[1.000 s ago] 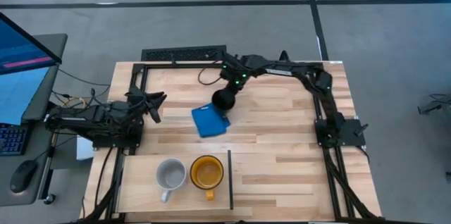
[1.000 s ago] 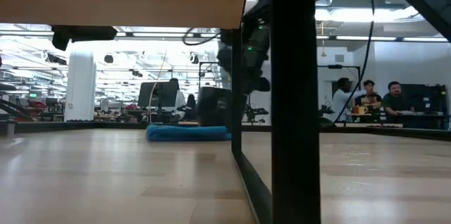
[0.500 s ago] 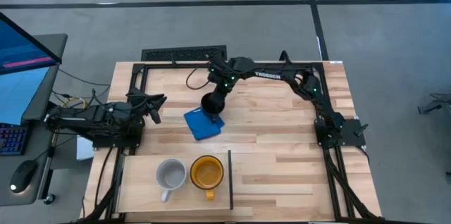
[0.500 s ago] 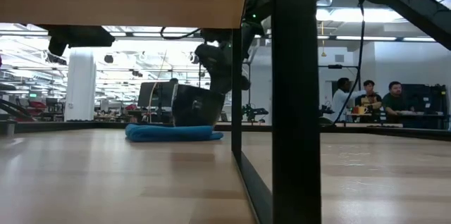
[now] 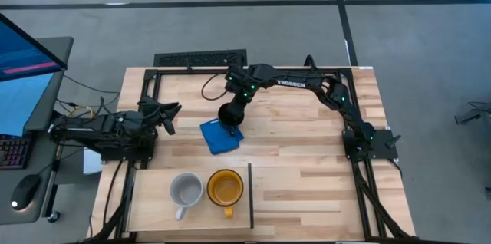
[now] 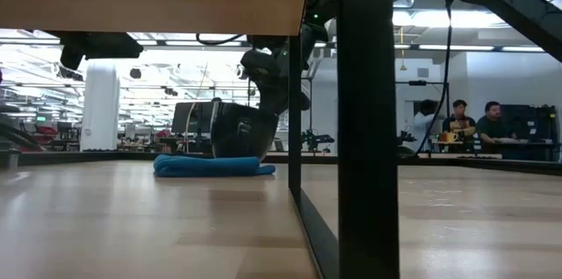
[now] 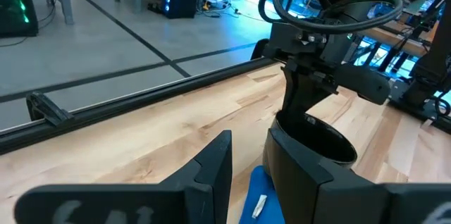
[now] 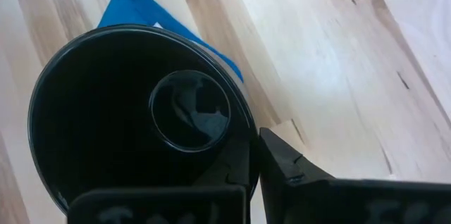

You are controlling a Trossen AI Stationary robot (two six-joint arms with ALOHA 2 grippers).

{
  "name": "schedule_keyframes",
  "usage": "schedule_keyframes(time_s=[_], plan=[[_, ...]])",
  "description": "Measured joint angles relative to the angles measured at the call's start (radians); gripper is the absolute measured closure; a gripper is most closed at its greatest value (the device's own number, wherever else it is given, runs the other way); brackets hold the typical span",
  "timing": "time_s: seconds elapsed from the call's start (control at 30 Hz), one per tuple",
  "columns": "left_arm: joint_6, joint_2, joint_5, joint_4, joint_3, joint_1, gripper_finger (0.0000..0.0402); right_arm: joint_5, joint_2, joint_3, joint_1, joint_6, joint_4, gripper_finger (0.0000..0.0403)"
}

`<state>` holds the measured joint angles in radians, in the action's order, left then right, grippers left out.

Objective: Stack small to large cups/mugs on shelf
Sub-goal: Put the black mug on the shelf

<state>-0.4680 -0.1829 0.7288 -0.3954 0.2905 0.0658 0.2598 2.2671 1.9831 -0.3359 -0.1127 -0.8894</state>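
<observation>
A glossy black mug (image 5: pixel 227 112) stands on a flat blue cloth (image 5: pixel 215 138) at mid-table, with my right gripper (image 5: pixel 231 123) shut on it from above. In the low view the mug (image 6: pixel 235 130) sits on the cloth (image 6: pixel 211 166). A grey-white mug (image 5: pixel 186 189) and a yellow mug (image 5: pixel 225 187) stand upright side by side on the pale shelf panel (image 5: pixel 153 198), beside its dark divider (image 5: pixel 251 194). My left gripper (image 5: pixel 167 113) waits open at the table's left side, holding nothing. My right gripper pinches the black mug's wall at the rim (image 8: pixel 243 122), one finger inside the mug and one finger (image 8: pixel 285 168) outside. The fingers slant down from above, from the table's far right. The mug's bottom (image 6: pixel 233 153) rests on the blue cloth, mouth up.
A black frame runs along the table's far edge (image 5: pixel 199 60) and down both sides. The shelf's upright (image 6: pixel 369 121) blocks the middle of the low view. People sit in the room beyond the table (image 6: pixel 457 125). Bare planks lie at the table's right (image 5: pixel 307 152).
My right gripper has moved toward the table's left edge, staying shut on the black mug. The blue cloth under the mug has slid left with it and turned a little. Most of this happened in the first half second.
</observation>
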Motion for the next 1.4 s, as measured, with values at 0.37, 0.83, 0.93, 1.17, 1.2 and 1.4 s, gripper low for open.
schedule_keyframes(time_s=[0.37,0.83,0.93,1.17,1.2,1.4], plan=[[0.000,0.000,0.000,0.000,0.000,0.000,0.0319,-0.001,-0.002,0.000,0.001,-0.003,-0.010,0.0375],[0.000,0.000,0.000,0.000,0.000,0.000,0.0319,-0.022,-0.006,0.003,0.001,-0.003,-0.014,0.0338],[0.000,0.000,0.000,0.000,0.000,0.000,0.0319,-0.022,-0.006,0.003,0.001,-0.003,-0.016,0.0337],[0.000,0.000,0.000,0.000,0.000,0.000,0.0319,-0.025,-0.006,0.003,0.001,-0.003,-0.029,0.0337],[0.000,0.000,0.000,0.000,0.000,0.000,0.0319,-0.025,-0.006,0.003,0.001,-0.003,-0.030,0.0337],[0.000,0.000,0.000,0.000,0.000,0.000,0.0319,-0.025,-0.006,0.003,0.001,-0.012,-0.034,0.0336]])
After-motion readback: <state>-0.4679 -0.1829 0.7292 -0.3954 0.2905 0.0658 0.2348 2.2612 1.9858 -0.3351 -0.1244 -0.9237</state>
